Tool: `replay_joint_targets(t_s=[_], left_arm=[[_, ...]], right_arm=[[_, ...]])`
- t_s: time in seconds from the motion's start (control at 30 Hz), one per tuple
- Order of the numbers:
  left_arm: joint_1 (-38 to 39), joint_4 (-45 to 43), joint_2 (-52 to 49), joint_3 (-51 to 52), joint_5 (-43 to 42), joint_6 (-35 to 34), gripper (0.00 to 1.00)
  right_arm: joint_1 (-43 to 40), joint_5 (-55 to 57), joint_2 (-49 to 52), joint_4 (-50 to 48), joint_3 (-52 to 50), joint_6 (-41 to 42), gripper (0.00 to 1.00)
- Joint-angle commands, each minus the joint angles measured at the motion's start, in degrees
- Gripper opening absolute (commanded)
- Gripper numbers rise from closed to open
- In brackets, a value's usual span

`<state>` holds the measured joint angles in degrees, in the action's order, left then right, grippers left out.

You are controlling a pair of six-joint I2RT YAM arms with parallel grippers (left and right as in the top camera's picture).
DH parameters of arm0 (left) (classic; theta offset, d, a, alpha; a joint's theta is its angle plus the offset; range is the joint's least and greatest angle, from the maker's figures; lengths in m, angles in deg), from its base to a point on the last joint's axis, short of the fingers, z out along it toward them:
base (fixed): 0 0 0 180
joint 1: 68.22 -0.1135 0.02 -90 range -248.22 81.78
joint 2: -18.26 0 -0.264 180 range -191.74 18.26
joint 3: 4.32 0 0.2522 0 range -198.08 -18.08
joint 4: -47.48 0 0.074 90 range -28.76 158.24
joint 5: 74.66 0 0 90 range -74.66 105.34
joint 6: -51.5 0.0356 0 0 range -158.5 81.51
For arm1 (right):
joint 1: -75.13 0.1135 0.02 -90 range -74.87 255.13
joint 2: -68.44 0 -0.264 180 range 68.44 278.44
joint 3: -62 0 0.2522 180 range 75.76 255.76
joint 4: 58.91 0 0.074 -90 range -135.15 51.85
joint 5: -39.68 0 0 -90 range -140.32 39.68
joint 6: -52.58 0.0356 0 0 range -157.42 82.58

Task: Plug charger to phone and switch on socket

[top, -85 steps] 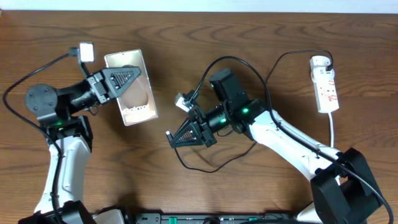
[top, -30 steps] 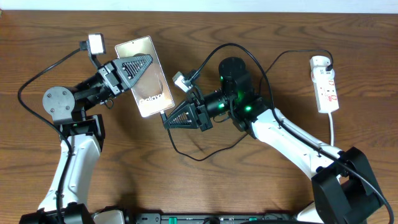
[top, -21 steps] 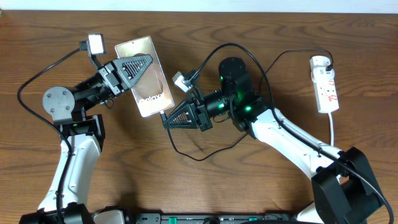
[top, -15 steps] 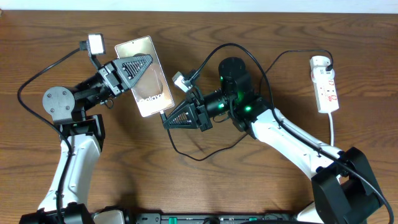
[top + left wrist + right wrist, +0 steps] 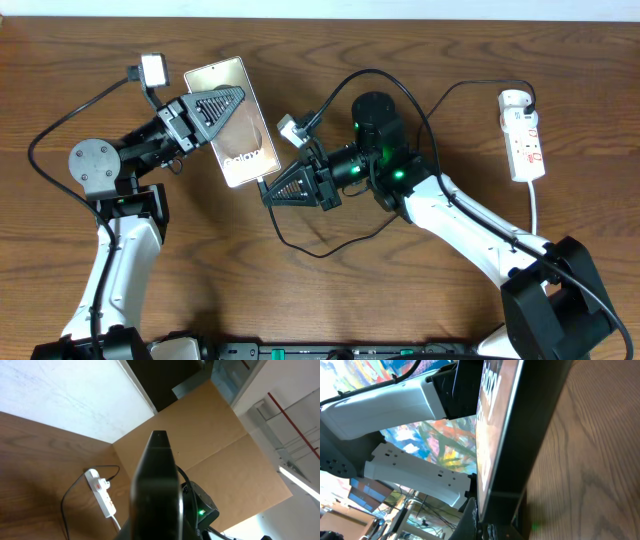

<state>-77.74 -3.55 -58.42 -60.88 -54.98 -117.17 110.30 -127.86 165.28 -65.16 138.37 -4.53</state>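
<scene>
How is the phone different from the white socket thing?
The phone is shiny silver-grey; the socket is white with red marks. The phone is wide and flat; the socket is narrow. The left gripper grips the phone; the socket lies on the table with nothing holding it. Both are longer than they are wide.

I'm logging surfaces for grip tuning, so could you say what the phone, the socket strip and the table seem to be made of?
The phone: glossy front screen, likely glass; it mirrors light. The socket strip: matte white plastic, by its moulded rounded shape. The table: wood or wood-look laminate, grain visible.
</scene>
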Motion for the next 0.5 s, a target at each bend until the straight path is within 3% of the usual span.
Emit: replay_joint_targets(t_s=[0.0,0.47], left_arm=[[0.1,-0.5,1.1,-0.2,0.6,-1.2,0.07],[1.6,-0.5,1.1,-0.2,0.5,1.6,0.07]], right_arm=[[0.3,0.5,-0.1,-0.2,0.4,0.3,0.01],[0.3,0.7,-0.1,-0.2,0.4,0.3,0.01]])
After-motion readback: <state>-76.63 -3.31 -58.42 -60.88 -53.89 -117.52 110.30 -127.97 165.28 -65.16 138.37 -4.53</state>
